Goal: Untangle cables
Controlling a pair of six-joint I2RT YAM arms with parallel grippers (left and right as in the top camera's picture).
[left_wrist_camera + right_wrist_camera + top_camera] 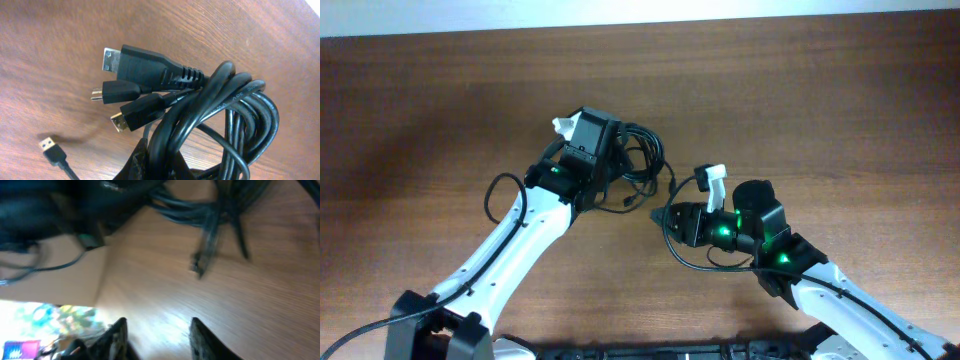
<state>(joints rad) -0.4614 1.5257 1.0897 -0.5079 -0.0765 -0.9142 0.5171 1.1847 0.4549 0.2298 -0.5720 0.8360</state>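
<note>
Seen from overhead, the left gripper (pixel 603 148) sits at the middle of the table (pixel 800 90), clamped on the cables (pixel 642 158), whose loops spill to its right. The right gripper (pixel 708 190) waits just right of them. In the left wrist view the bundle hangs close, plugs (pixel 145 65) pointing left. In the right wrist view the fingers (pixel 117 337) stand parted and empty, with the cables farther off.

I see left white-and-black arm (pixel 510 245) stretched toward centre | left black end effector (pixel 608 150) clamped tight | right white-and-black arm (pixel 840 295) angled inward | right black end effector (pixel 156 341) fingers parted
</note>
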